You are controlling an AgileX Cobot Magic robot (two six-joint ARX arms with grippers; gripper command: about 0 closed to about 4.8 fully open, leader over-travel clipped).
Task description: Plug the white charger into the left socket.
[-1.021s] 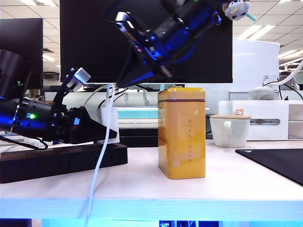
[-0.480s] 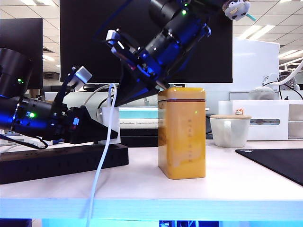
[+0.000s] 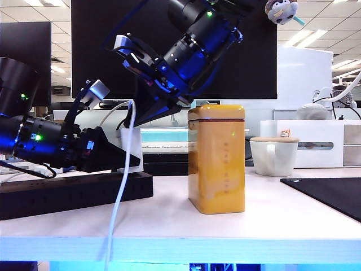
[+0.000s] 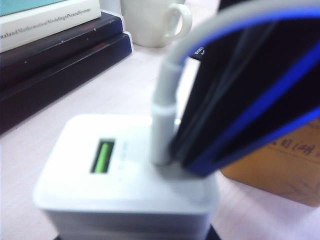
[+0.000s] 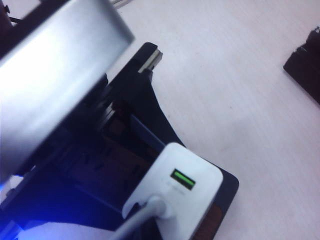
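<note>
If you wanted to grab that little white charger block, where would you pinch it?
Pinch the white charger by its two flat side walls, coming in level from the side, as the left gripper does now. Its top face carries the cable and a port, so coming from above would probably crowd the plug. The right gripper, shut, touches the top face beside the plug.

The left arm reaches in low and nearly level, its left gripper (image 3: 125,153) clamped about the white charger (image 4: 125,175), a finger on either side of the block. The right arm slants down from above, its right gripper (image 3: 145,118) with jaws closed and empty, touching the charger's top face beside the cable plug.
</note>
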